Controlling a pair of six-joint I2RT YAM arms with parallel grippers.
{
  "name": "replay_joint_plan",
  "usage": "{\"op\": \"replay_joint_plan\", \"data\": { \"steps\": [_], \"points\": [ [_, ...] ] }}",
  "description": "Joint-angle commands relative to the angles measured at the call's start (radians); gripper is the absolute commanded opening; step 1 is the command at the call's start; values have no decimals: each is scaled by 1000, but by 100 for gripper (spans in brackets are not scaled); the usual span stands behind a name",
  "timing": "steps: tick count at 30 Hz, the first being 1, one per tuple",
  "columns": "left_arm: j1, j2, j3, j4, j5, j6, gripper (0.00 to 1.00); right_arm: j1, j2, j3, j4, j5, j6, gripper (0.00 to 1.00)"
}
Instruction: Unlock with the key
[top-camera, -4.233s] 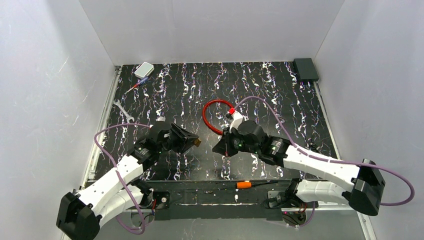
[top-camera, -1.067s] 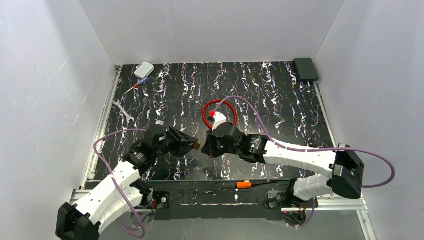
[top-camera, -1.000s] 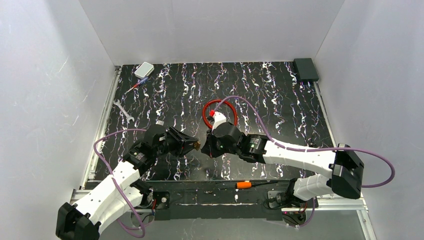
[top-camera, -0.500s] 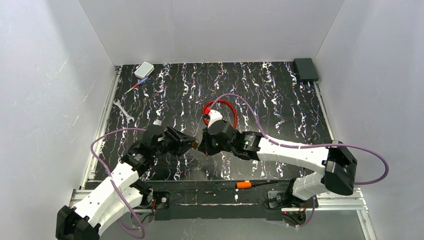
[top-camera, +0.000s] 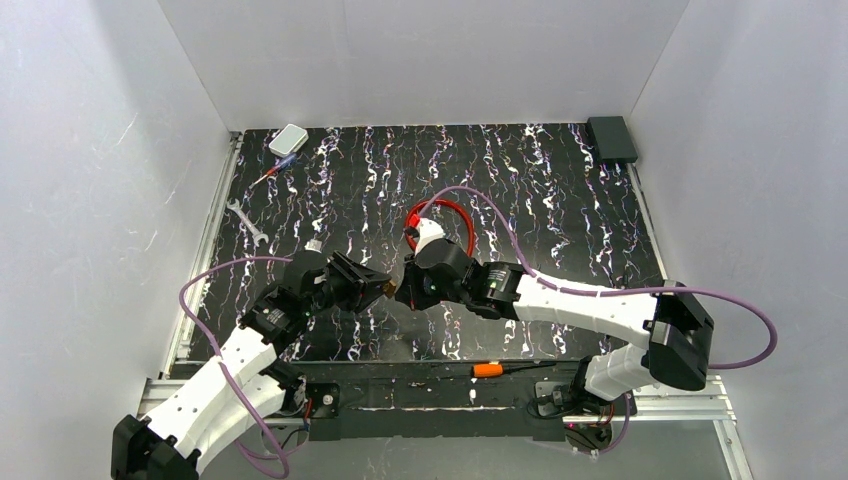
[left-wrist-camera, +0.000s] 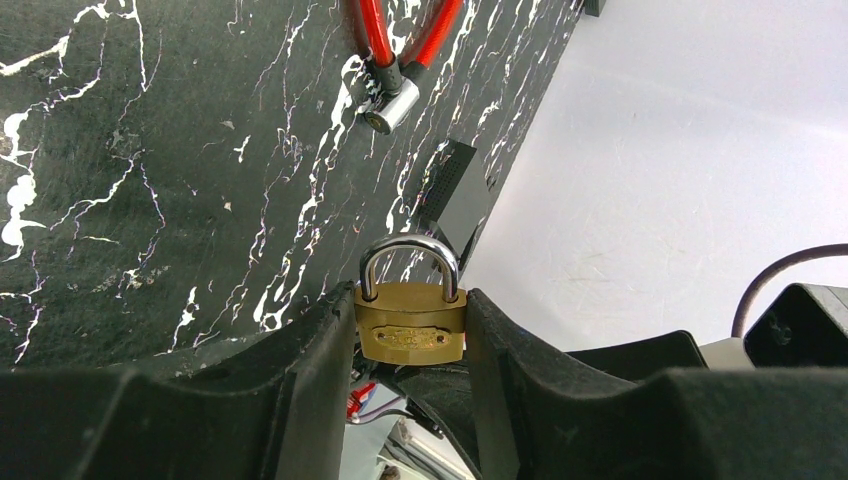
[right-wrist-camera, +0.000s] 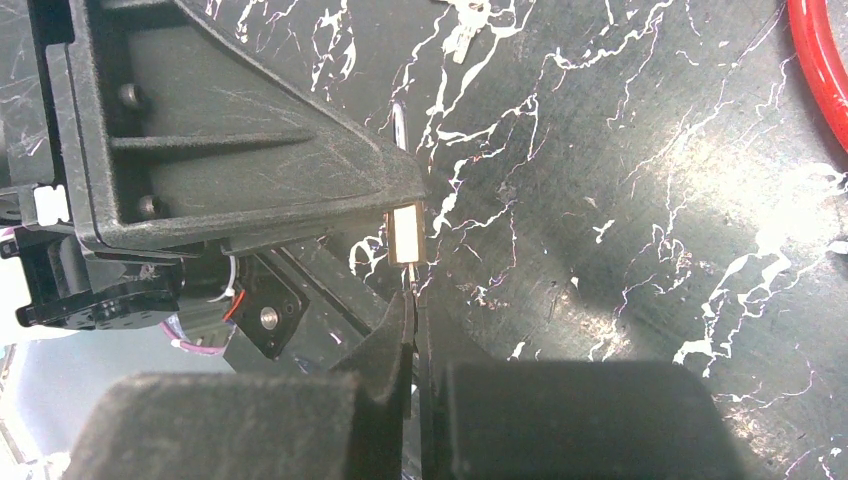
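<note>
My left gripper (top-camera: 384, 287) is shut on the small brass padlock (top-camera: 391, 288) and holds it above the table. In the left wrist view the padlock (left-wrist-camera: 411, 330) sits between both fingers, its steel shackle pointing away from the camera. My right gripper (top-camera: 402, 292) meets it from the right, shut on the tiny silvery key (right-wrist-camera: 411, 282). In the right wrist view only a thin sliver of the key shows beyond my right gripper (right-wrist-camera: 413, 300). Its tip is at the bottom face of the padlock (right-wrist-camera: 407, 234). I cannot tell how far it is in.
A red cable lock (top-camera: 447, 214) lies just behind the right wrist and also shows in the left wrist view (left-wrist-camera: 385, 50). A silver wrench (top-camera: 245, 222), a white box (top-camera: 288, 139) and a small screwdriver (top-camera: 272, 170) lie far left. An orange-handled tool (top-camera: 488, 369) lies at the near edge, a black box (top-camera: 611, 138) far right.
My right gripper has moved left with the key, closing the gap to the padlock. The left gripper has shifted slightly and keeps hold of the padlock.
</note>
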Motion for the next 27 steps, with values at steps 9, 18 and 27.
{"op": "replay_joint_plan", "data": {
  "steps": [9, 18, 27],
  "points": [
    [0, -18, 1, 10, 28, -22, 0, -16, 1, 35, 90, 38, -7, 1],
    [1, 3, -3, 45, 51, -38, 0, -16, 0, 12, 161, 80, -12, 1],
    [0, -4, -13, 54, 56, -46, 0, -16, -11, -24, 253, 97, -26, 1]
  ]
}}
